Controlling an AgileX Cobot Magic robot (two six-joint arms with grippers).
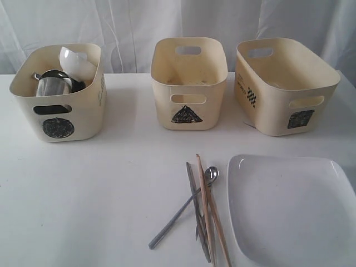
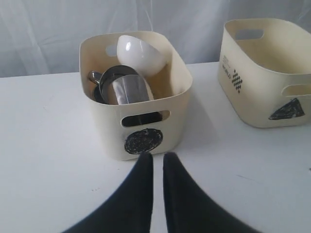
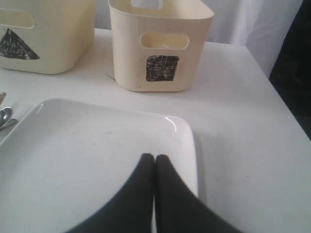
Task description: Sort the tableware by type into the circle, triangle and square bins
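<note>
The circle bin point(image 1: 83, 111) at the left holds a small white bowl point(image 1: 75, 58) leaning on steel mugs point(image 1: 53, 83); the steel bowl is hidden. In the left wrist view my left gripper point(image 2: 157, 156) hangs empty in front of this bin point(image 2: 104, 128), its fingers a thin slit apart. Wooden chopsticks point(image 1: 208, 214) lie crossed over a metal spoon point(image 1: 211, 174) and grey flat cutlery point(image 1: 193, 186), fork and knife not distinguishable. The large white square plate point(image 1: 292, 208) lies to their right. My right gripper point(image 3: 154, 157) is shut and empty over the plate's point(image 3: 87, 155) near edge.
The triangle bin point(image 1: 189, 83) stands in the middle and the square bin point(image 1: 267, 105) at the right, both showing nothing inside. A white curtain hangs behind the table. The table's right edge point(image 3: 272, 92) runs beside the square bin point(image 3: 160, 82).
</note>
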